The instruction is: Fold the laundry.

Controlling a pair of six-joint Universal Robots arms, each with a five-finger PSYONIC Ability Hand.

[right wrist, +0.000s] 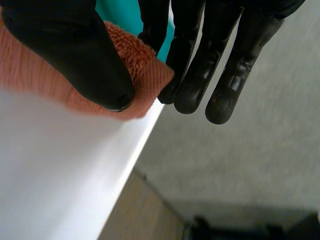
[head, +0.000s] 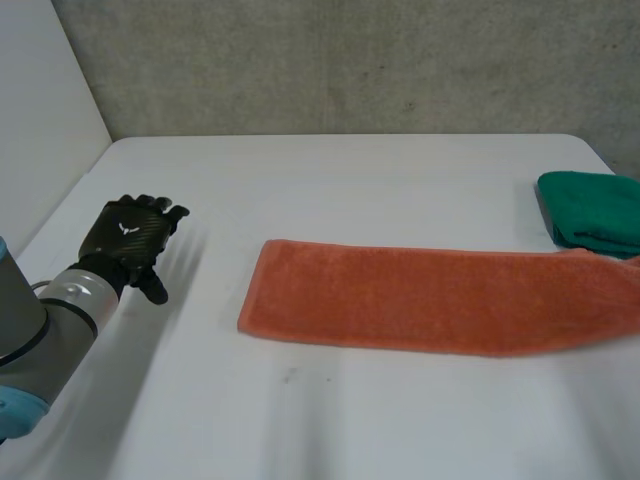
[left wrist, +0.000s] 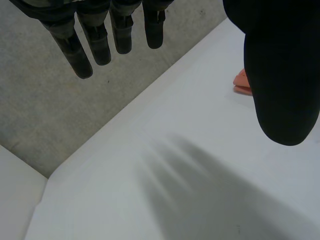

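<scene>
Head view: an orange towel (head: 420, 300) lies on the white desk (head: 350, 180) as a long, narrow band running from the middle out to the right edge. Its end on the robot's right sits just beside a folded green towel (head: 590, 210) near the desk's right rim. The left hand (head: 130, 240) is well apart from the orange towel, on the left side of the desk, with the grey arm behind it.

Left wrist view: the left hand (left wrist: 100, 40) has its fingers straight and slightly apart, the thumb off to one side, nothing between them. It hangs above bare desk (left wrist: 150, 200), and a small bit of the orange towel (left wrist: 242, 82) peeks out beside the thumb.

Right wrist view: the right hand (right wrist: 75, 50) pinches a corner of the orange towel (right wrist: 145, 75) between thumb and fingers (right wrist: 200, 65), right at the desk's edge (right wrist: 60, 165). The green towel (right wrist: 120, 15) shows just behind the pinched corner, under the palm
</scene>
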